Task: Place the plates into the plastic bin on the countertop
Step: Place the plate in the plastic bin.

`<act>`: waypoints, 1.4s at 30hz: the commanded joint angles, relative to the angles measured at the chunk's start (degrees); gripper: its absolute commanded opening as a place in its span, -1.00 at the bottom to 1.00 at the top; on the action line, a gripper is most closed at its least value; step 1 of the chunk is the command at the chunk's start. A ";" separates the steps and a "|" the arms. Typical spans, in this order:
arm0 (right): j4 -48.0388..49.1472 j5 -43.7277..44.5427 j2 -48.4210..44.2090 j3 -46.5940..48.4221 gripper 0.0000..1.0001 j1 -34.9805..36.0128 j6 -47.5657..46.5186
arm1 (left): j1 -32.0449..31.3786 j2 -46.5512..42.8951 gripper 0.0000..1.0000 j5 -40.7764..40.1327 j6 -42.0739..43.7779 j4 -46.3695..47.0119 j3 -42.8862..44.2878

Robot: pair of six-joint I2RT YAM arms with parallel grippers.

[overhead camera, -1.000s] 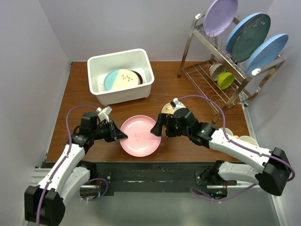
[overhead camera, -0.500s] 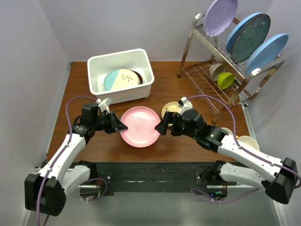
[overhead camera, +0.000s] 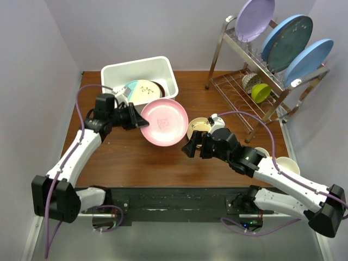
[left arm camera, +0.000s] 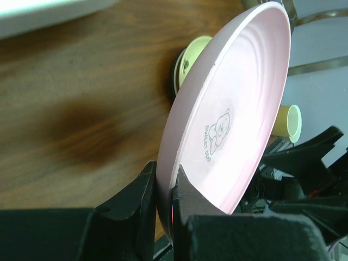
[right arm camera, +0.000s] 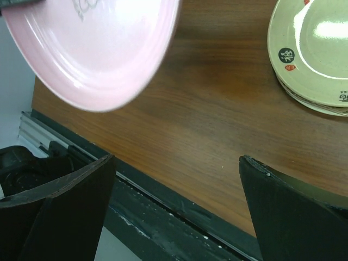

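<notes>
My left gripper (overhead camera: 140, 120) is shut on the rim of the pink plate (overhead camera: 165, 122) and holds it tilted in the air beside the near right corner of the white plastic bin (overhead camera: 163, 64). In the left wrist view the jaws pinch the pink plate (left arm camera: 234, 119) at its edge. A pale blue and white plate with a motif lies in the bin; a maroon rim shows behind it. My right gripper (overhead camera: 188, 148) is open and empty over the countertop (overhead camera: 136, 163). The smaller tan plate (overhead camera: 198, 129) lies just beyond it, also in the right wrist view (right arm camera: 315, 60).
A chrome wire rack (overhead camera: 244, 65) stands at the back right with upright lilac (overhead camera: 254, 18) and blue plates (overhead camera: 288, 41) and a yellow cup (overhead camera: 261, 92). Cream cups (overhead camera: 285, 162) sit by my right arm. Walls close in on the left and right.
My left gripper has lifted the pink plate higher and carried it back toward the bin, tilting it. My right gripper has drawn back a little.
</notes>
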 commanded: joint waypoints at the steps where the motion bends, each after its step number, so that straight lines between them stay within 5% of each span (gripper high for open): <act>1: 0.26 2.27 -1.42 -0.33 0.97 0.04 -1.03 | -0.16 4.25 -1.00 -0.48 2.26 0.00 8.20; 28: 1.23 1.12 1.66 -0.51 0.97 0.12 -1.47 | 0.81 26.76 -1.00 -4.60 4.28 -8.17 40.10; 42: 1.84 0.51 2.89 -0.51 0.97 0.12 -1.29 | 6.96 30.80 -1.00 -4.17 -0.03 -7.03 43.80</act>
